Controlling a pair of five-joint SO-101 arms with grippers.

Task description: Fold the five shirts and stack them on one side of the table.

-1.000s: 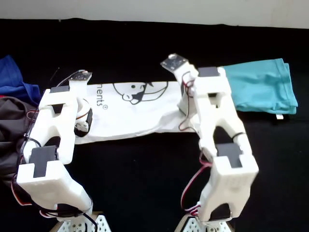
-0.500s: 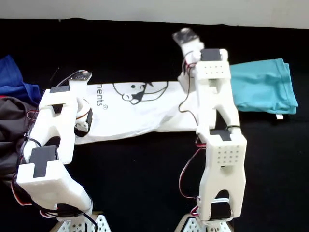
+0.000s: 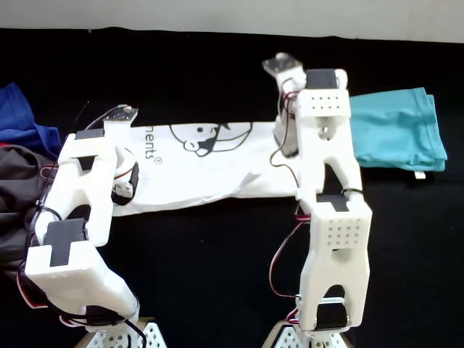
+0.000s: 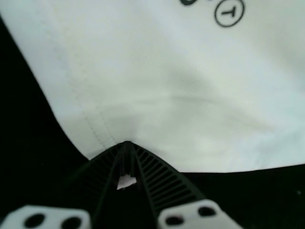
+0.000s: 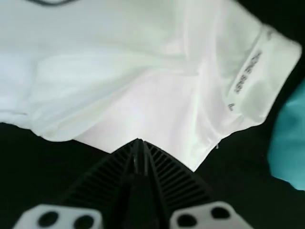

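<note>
four pieces of clothing show on the black table (image 3: 203,275), one of each colour: one white shirt (image 3: 203,163), one teal shirt (image 3: 395,130), one blue shirt (image 3: 18,119) and one dark garment (image 3: 14,188); whether that dark heap is a single piece cannot be told. there are two arms, each with one gripper. the white shirt lies in a long band across the middle of the table, between the two arms, with a dark printed drawing (image 3: 203,138) on its far half. the teal shirt lies folded flat on the right arm's side, just beside the white shirt's end, with a strip of table between them in the right wrist view. the blue shirt and the dark garment lie bunched together at the table's edge on the left arm's side, the blue one farther back. the left arm (image 3: 80,188) stands over the white shirt's left end and part of the dark garment, hiding them from above; the right arm (image 3: 330,181) hides the shirt's right end and the teal shirt's near corner. the left gripper (image 4: 126,143) has its jaws pressed together on the hemmed edge of the white shirt (image 4: 181,86), a sliver of white cloth showing between them. the right gripper (image 5: 138,141) has its jaws pressed together at the edge of the white shirt (image 5: 119,71), whose cloth runs in under the tip, near the end that carries a printed neck label (image 5: 248,71), with the teal shirt (image 5: 288,143) beyond.
</note>
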